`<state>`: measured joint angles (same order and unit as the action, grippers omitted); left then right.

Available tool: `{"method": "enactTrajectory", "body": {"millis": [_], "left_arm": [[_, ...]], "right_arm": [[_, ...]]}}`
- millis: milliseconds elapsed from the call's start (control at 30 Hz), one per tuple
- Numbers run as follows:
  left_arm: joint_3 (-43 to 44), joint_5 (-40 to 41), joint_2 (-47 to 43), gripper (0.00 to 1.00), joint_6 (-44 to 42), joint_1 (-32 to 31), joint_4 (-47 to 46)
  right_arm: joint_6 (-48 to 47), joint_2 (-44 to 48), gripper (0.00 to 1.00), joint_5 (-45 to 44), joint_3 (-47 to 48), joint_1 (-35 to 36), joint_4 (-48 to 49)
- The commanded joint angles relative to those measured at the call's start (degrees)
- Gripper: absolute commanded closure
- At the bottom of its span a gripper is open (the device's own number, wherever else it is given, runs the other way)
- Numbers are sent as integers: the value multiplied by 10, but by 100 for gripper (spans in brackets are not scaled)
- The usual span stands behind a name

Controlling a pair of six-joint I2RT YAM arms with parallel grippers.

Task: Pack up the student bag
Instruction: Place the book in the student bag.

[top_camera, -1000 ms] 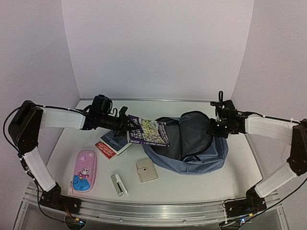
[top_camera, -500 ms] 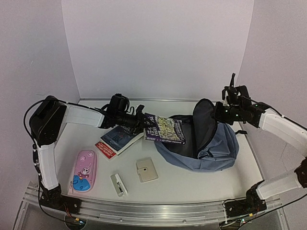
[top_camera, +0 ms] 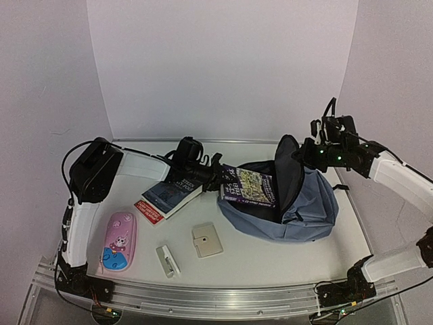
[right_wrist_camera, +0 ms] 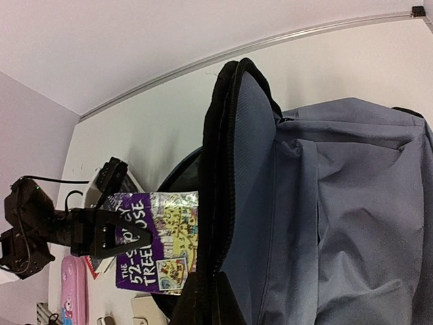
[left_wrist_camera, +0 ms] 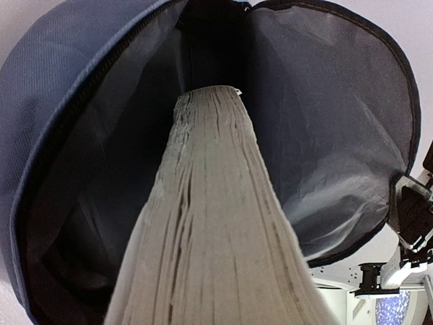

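Your left pincer (top_camera: 215,177), clamped on the Treehouse paperback (top_camera: 247,185), has moved toward three o'clock, into the student bag (top_camera: 311,210) at the counter's (top_camera: 270,264) three o'clock. The right pincer (top_camera: 302,154) pinches the flap (top_camera: 289,169) up. Next, push deeper and release.

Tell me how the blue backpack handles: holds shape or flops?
Probably floppy: the student bag sags in creases, its flap upright only where the right gripper pinches it. Likely light, thin fabric and nearly empty, so pushing the book in may drag it.
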<state>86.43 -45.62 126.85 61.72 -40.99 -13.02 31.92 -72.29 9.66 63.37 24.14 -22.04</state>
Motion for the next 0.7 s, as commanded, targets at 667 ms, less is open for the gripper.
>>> {"method": "enactTrajectory", "body": {"millis": [667], "left_arm": [[264, 75, 142, 100, -5, -86, 43]], "right_arm": [[39, 24, 100, 96, -9, 4, 99]]}}
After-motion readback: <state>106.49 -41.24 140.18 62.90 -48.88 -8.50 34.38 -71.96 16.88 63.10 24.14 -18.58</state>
